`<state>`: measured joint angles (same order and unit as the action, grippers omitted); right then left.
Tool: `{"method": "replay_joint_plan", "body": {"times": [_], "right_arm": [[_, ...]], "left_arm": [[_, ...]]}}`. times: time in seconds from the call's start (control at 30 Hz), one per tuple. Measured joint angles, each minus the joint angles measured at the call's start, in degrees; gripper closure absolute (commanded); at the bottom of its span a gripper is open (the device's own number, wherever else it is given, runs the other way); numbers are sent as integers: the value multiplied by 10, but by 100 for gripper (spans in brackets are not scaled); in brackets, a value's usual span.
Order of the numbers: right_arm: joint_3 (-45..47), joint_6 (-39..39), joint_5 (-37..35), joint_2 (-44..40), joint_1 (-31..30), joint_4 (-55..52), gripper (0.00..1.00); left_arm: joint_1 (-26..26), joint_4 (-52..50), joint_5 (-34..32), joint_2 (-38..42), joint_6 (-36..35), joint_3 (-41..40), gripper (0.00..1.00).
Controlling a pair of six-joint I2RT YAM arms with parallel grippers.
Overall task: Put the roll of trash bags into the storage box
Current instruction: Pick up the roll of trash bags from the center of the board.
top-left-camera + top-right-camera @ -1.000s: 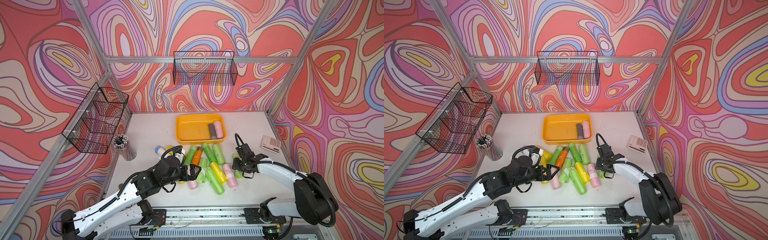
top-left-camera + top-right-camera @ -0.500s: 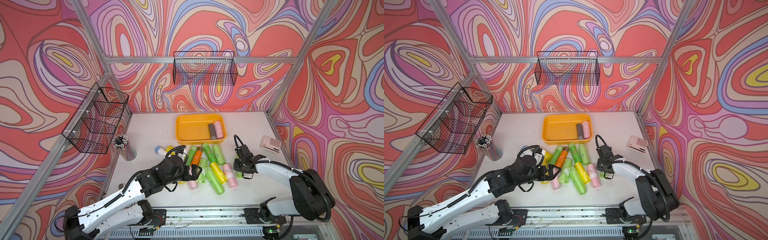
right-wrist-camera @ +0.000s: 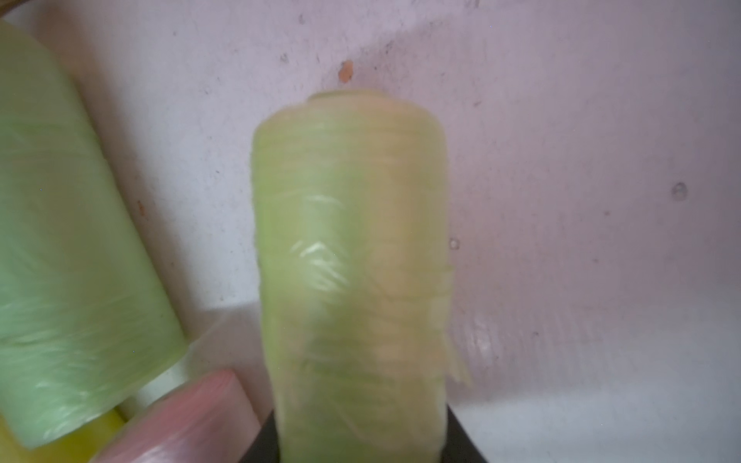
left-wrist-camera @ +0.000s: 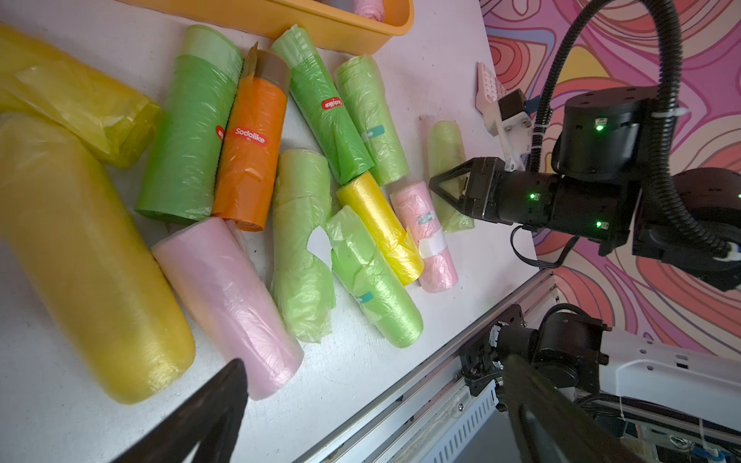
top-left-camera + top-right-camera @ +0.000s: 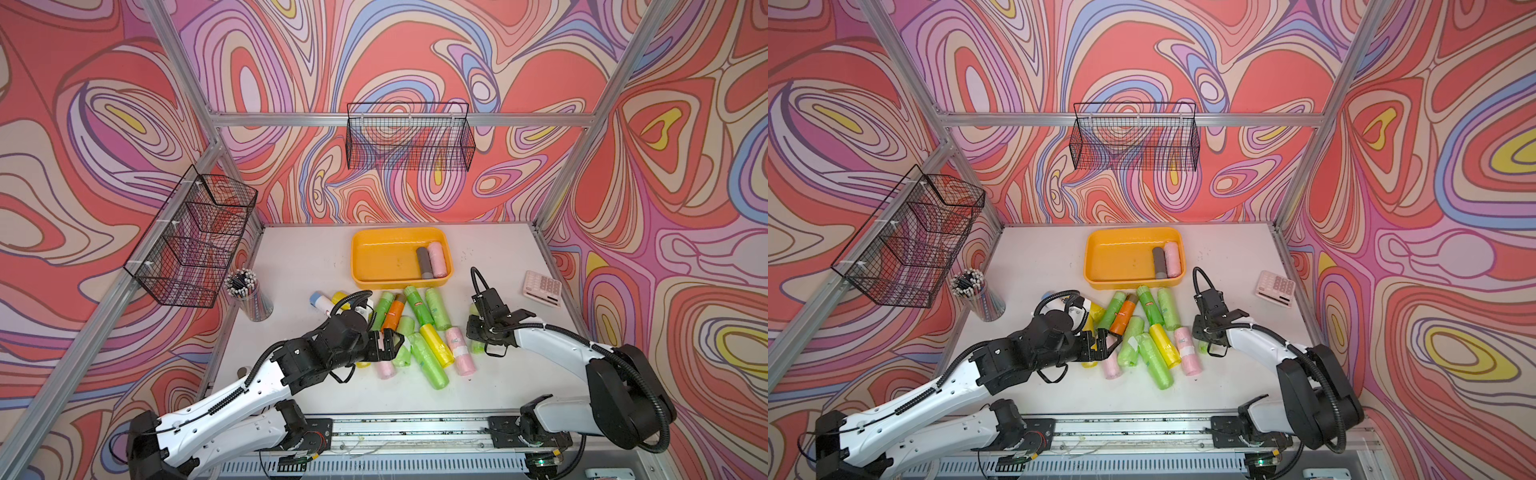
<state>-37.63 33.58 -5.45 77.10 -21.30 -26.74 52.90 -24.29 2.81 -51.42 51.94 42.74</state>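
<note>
Right claw point(image 5: 476, 332) is pinched around a pale green roll of trash bags point(image 3: 353, 240) at the right edge of the loose pile point(image 5: 434, 345), lower centre in both top views. Whether the roll touches the white counter point(image 5: 299, 257) I cannot tell. Left claw point(image 5: 392, 341) hangs over the pile's left side, jaws spread wide, holding nothing. Just above the pile in frame sits the orange-yellow storage box point(image 5: 374, 257), with a grey roll point(image 5: 424, 262) and a pink roll point(image 5: 437, 259) side by side along its right wall.
</note>
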Motion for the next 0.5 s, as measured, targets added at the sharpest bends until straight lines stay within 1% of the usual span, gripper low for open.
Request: {"method": "replay_joint_plan", "body": {"times": [0.13,0.2,0.27,0.5], "right_arm": [[-5,4,11,-31,0,-9,75],[-9,6,16,-51,0,-12,78],[-16,9,21,-66,0,-15,79],[-49,18,66,-78,0,-21,78]], "left_arm": [[0,0,-7,-3,2,0,0],[0,0,-14,-8,3,1,0],[0,0,-21,-10,4,3,0],[0,3,-36,-19,11,9,0]]}}
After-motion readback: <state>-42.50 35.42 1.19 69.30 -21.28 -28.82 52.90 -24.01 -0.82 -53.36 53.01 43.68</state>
